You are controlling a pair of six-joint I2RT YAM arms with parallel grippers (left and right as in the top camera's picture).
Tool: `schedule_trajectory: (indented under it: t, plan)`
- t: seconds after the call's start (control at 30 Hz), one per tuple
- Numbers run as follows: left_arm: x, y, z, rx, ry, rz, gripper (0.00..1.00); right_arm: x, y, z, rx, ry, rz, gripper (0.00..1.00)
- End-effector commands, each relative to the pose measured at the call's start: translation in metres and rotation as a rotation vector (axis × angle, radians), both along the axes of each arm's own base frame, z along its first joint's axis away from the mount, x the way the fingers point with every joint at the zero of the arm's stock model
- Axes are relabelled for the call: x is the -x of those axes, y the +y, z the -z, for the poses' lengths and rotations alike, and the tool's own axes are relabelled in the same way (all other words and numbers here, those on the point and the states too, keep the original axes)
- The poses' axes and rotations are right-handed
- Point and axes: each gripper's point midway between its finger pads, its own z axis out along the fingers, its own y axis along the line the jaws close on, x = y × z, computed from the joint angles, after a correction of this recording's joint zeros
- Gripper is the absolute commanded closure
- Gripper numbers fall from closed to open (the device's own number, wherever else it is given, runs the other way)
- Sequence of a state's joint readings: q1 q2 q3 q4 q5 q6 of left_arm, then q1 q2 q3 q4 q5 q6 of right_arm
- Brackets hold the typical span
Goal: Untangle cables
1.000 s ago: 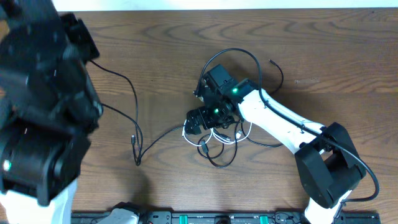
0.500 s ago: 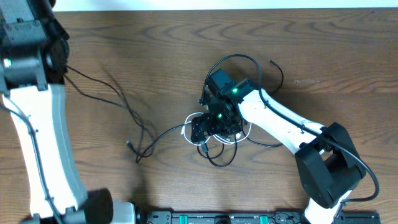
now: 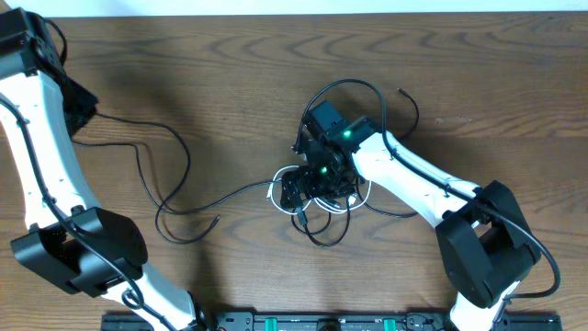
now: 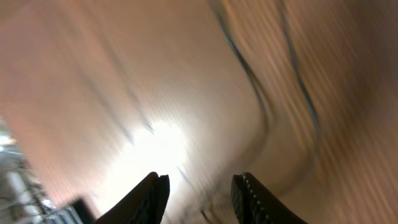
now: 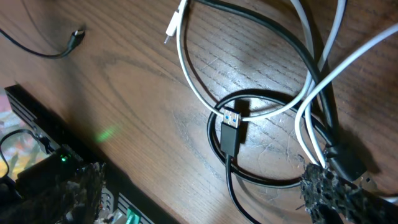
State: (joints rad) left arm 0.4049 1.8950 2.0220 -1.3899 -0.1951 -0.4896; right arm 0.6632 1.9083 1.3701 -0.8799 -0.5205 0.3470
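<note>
**Cable knot mid-table, one black cord strung way off to the left**

The tangle of cables (image 3: 322,207) sits in the middle of the table (image 3: 230,74), right under the right claw (image 3: 299,188). In the right wrist view that claw (image 5: 202,183) is spread wide, holding nothing. Below it the white cable (image 5: 181,62) loops under a black USB plug (image 5: 231,134). One black cable (image 3: 187,156) snakes out of the knot toward the upper left of the frame and reaches the left claw (image 3: 81,103). The left wrist view is pure blur. Its fingers (image 4: 152,193) show a narrowish gap, but honestly I can't tell if it's pinching the cord.
</note>
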Motion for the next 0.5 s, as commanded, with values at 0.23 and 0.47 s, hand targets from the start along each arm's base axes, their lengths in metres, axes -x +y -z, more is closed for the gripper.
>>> schedule_trajectory:
  t: [0.23, 0.47]
  plan:
    - [0.005, -0.149, 0.026, 0.55, 0.067, 0.369, 0.61, -0.014, -0.009, -0.013, -0.015, 0.042, 0.109, 0.01]
    - [0.032, -0.199, 0.071, 0.61, 0.256, 0.41, 0.59, -0.044, -0.062, -0.081, 0.036, -0.073, 0.234, 0.01]
